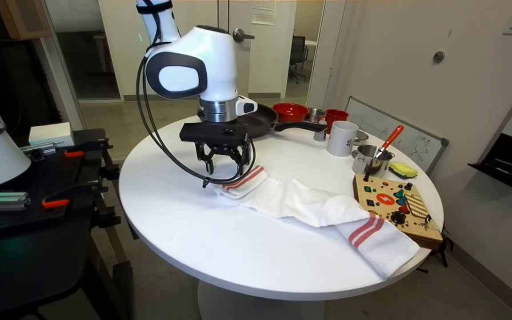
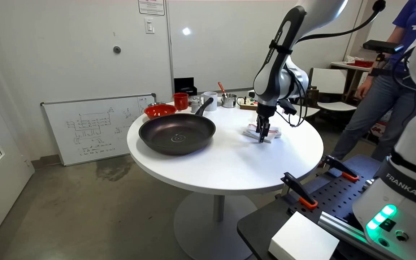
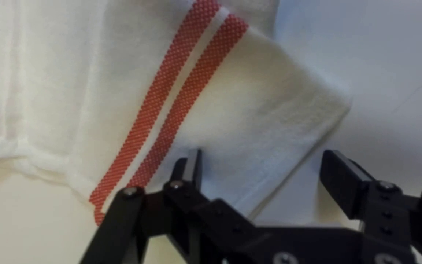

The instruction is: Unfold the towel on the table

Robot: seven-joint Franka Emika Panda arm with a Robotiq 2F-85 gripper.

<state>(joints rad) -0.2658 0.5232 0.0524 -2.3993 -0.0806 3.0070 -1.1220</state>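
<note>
Both exterior views overlook the table (image 1: 220, 244); the wrist view closely faces the towel (image 3: 141, 91).

FRANKA EMIKA on arm (image 2: 269, 81), FRANKA on base (image 2: 403, 195)

It is likely a lab: robot arm (image 1: 218, 66), clamps (image 2: 299, 189), whiteboard (image 2: 99, 126).

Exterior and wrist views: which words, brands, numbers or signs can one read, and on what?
"FRANKA EMIKA": robot arm
"FRANKA EMI", cut off: robot base
Lightning bolt: wooden board
Too small or blurred: marks on leaning whiteboard, wall notice, posted sheet, frying pan, white mug, blue shirt
Wrist view: none.
</note>
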